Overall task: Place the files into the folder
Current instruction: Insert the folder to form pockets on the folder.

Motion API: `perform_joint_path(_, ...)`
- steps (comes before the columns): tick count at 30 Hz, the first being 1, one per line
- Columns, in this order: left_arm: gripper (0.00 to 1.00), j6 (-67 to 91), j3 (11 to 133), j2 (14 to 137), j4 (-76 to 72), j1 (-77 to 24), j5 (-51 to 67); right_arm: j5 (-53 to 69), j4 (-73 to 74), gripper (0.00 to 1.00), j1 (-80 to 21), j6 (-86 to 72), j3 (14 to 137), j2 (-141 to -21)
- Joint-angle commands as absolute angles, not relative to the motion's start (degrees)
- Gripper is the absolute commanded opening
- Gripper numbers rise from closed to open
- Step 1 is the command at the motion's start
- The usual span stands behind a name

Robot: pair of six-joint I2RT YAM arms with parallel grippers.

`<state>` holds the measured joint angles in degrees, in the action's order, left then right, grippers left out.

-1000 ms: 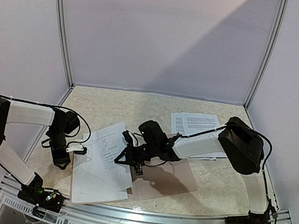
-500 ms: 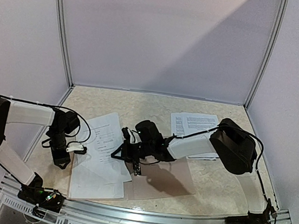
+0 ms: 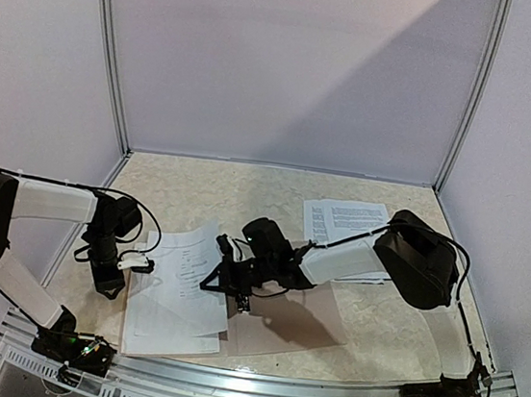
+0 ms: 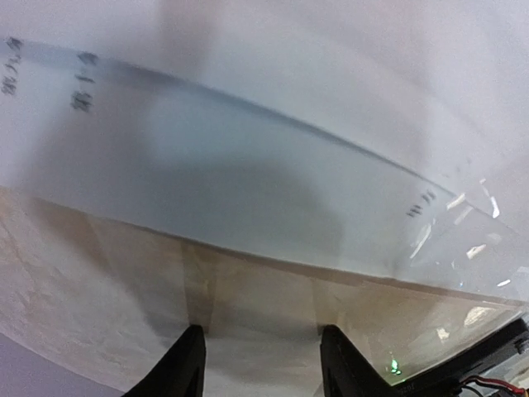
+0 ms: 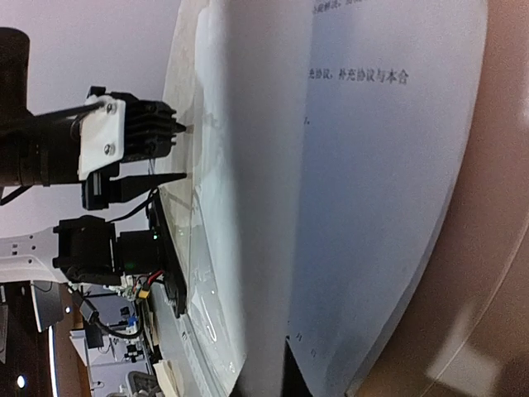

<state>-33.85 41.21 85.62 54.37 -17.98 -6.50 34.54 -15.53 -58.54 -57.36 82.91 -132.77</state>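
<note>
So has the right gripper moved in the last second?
Yes, slightly. The right gripper, shut on the top sheet, has shifted left, away from the loose sheet at the back right and toward the left gripper.

Printed sheet (image 5: 372,165) bowed above folder (image 5: 496,273); right pincer (image 5: 183,152) at its edge.

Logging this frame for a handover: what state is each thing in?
Left gripper: open, nothing gripped.
Right gripper: shut on the top sheet.
Top sheet: curled up, held.
Folder: flat, partly covered by sheets.
Back sheets: flat, untouched.
</note>
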Motion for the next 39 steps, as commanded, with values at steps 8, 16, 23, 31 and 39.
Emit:
perform_joint_path(8,0.66,-35.9,50.3,80.4,60.7,-18.7,6.8,39.0,-21.9,0.0,-59.5,-59.7,79.8,-130.6)
perform_joint_path(16,0.98,-42.3,53.2,79.0,59.8,-34.1,27.9,38.2,-23.9,0.0,-59.5,-61.1,77.8,-132.8)
perform_joint_path(23,1.0,-46.4,55.5,90.5,56.8,-39.3,30.3,36.5,-24.7,0.0,-59.4,-63.6,75.6,-133.7)
perform_joint_path(31,0.96,-53.2,54.8,97.5,57.5,-46.0,30.7,34.2,-25.6,0.0,-58.1,-63.1,74.4,-134.1)
perform_joint_path(39,0.92,-54.6,53.7,100.9,55.8,-51.1,26.0,31.5,-23.0,0.0,-57.8,-62.6,74.9,-134.2)
